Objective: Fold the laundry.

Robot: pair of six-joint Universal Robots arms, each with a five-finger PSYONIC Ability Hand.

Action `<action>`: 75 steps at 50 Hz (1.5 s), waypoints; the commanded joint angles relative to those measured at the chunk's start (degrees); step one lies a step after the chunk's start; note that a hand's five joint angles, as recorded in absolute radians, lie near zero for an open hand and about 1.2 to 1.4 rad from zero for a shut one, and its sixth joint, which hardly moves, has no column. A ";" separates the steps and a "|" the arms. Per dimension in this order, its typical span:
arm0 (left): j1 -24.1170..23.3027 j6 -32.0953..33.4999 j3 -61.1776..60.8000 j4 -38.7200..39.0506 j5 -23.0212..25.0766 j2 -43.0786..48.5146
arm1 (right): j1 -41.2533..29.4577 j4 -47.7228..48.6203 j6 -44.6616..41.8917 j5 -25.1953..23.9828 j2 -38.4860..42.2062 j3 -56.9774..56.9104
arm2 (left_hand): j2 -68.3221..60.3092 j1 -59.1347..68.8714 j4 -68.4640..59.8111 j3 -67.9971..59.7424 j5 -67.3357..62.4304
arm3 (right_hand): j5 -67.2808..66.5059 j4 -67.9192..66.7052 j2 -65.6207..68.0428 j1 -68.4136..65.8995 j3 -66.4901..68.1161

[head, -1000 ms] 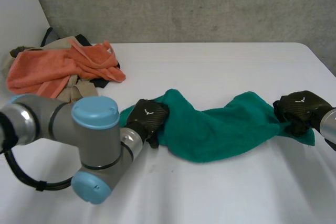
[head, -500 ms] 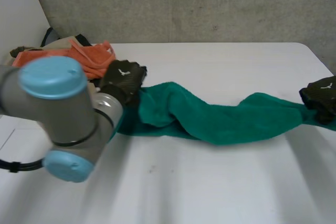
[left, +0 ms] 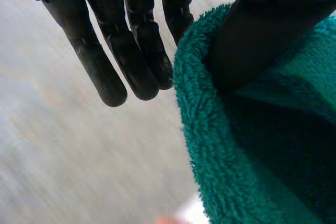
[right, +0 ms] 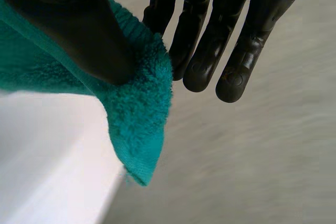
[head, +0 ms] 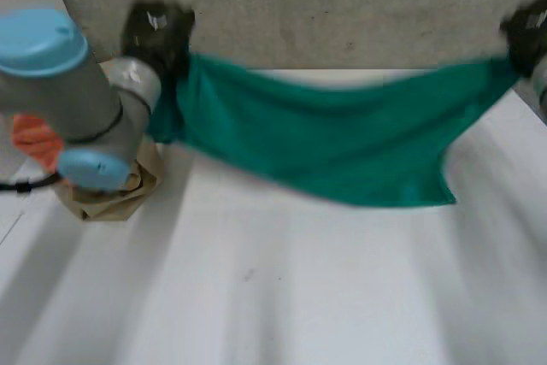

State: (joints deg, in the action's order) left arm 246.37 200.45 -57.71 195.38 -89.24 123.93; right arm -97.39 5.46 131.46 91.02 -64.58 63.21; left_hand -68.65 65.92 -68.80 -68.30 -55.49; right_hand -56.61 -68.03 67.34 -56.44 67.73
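A green towel (head: pixel 342 138) hangs stretched in the air above the white table (head: pixel 282 297), held up by both hands. My left hand (head: pixel 158 32) is high at the towel's left end. In the left wrist view its thumb (left: pixel 262 30) pinches the towel's edge (left: pixel 210 129) against its fingers (left: pixel 131 51). My right hand (head: pixel 526 32) is raised at the towel's right end. In the right wrist view its thumb (right: pixel 68 30) presses a towel corner (right: pixel 139 108) against its fingers (right: pixel 210 40). The towel sags between the hands, its lower corner hanging at the right.
A pile of other laundry, orange (head: pixel 34 138) and beige (head: pixel 111 198) cloth, lies at the table's back left, mostly behind my left arm (head: pixel 68 100). A grey wall (head: pixel 342 6) stands behind the table.
Both hands have risen from the table and moved apart, lifting the green towel and spreading it out in the air. The left hand closed on its end.
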 commanded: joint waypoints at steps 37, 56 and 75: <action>-0.10 -13.16 -22.89 0.61 -1.20 -4.32 | -1.22 -6.17 5.03 -1.11 -2.86 15.36 | -1.50 4.22 -1.34 -1.85 -4.66 | -13.39 -11.97 12.66 -23.56 12.27; -2.29 -11.93 -35.09 -4.22 -0.41 -17.83 | -3.34 -5.81 7.50 -0.58 1.47 18.17 | 32.71 -29.98 32.86 32.36 29.55 | -13.39 -11.97 12.66 -23.56 12.27; -11.61 -5.78 -46.45 3.15 -0.93 -9.59 | -3.25 -5.64 7.41 -0.58 1.47 19.49 | 23.95 -21.23 24.11 23.60 20.79 | -13.39 -11.97 12.66 -23.56 12.27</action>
State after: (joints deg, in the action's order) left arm 235.22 192.17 -106.12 194.36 -90.00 108.46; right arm -100.48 -0.26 138.89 90.43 -63.12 82.14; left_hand -38.51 38.65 -38.70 -38.44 -28.35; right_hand -56.94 -68.05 67.33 -56.71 67.73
